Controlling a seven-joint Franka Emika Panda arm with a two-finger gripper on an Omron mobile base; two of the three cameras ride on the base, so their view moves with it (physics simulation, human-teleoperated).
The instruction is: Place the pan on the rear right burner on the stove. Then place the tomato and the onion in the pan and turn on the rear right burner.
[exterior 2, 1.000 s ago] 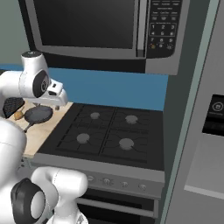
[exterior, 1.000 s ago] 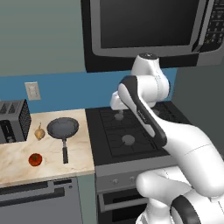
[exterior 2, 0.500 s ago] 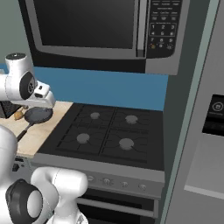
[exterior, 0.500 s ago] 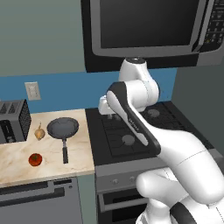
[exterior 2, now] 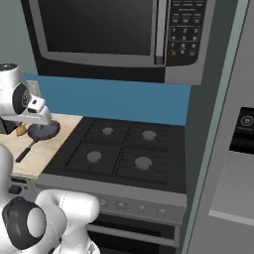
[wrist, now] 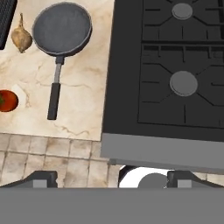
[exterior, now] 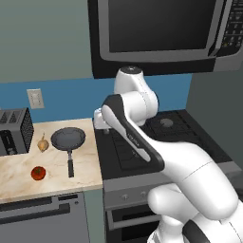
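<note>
Since the pan (exterior: pixel 68 138), onion (exterior: pixel 43 144) and tomato (exterior: pixel 38 173) all sit on the table (exterior: pixel 85 168) left of the stove (exterior 2: pixel 119 151), nothing's done yet; the gripper (wrist: pixel 111 178) hovers empty, fingers wide apart.

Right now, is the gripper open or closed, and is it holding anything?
Gripper: open, holding nothing. The pan sits on the counter, untouched.

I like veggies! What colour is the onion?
Pale yellow-tan onion, clearest in the hand view.
</note>
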